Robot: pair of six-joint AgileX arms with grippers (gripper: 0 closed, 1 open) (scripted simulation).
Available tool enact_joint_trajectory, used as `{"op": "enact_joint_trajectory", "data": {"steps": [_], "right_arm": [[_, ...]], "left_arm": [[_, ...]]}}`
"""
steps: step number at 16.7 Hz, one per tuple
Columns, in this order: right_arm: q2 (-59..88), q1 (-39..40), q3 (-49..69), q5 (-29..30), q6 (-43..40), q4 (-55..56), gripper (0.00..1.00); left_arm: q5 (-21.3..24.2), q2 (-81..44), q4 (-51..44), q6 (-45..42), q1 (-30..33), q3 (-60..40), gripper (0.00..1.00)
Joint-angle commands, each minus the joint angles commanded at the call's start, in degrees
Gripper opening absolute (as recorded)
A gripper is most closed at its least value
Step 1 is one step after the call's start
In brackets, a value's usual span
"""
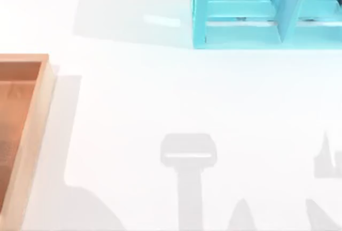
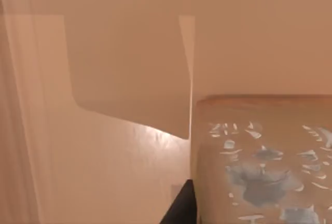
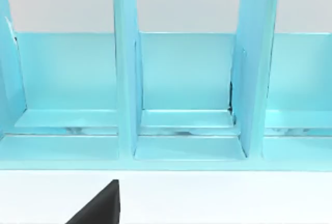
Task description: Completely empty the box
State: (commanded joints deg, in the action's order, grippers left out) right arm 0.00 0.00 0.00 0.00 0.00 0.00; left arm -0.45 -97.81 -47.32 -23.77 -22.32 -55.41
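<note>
The box [image 1: 45, 89] lies at the table's left edge, nearer my left arm. In the left wrist view a blue-flecked tan block [image 2: 262, 162], perhaps the cube, sits close below; I cannot tell how either gripper's fingers stand.

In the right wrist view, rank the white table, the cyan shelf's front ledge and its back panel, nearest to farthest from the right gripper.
From the right gripper's fingers:
1. White table, directly beneath and just ahead of them.
2. Cyan shelf's front ledge, where the table ends.
3. Shelf's back panel, deep inside the middle compartment.
</note>
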Motion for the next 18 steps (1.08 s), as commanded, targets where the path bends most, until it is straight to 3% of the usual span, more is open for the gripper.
{"op": "enact_joint_trajectory", "data": {"steps": [7, 15, 18], "right_arm": [[0.0, 0.0, 0.0, 0.0, 0.0, 0.0, 1.0], [0.0, 0.0, 0.0, 0.0, 0.0, 0.0, 1.0], [0.0, 0.0, 0.0, 0.0, 0.0, 0.0, 1.0]], "left_arm": [[0.0, 0.4, -2.2, 0.0, 0.0, -2.1, 0.0], [0.0, 5.0, -25.9, 0.2, 0.3, -19.5, 0.0], [0.0, 6.7, -29.9, 0.4, 0.4, -23.2, 0.0]]}}
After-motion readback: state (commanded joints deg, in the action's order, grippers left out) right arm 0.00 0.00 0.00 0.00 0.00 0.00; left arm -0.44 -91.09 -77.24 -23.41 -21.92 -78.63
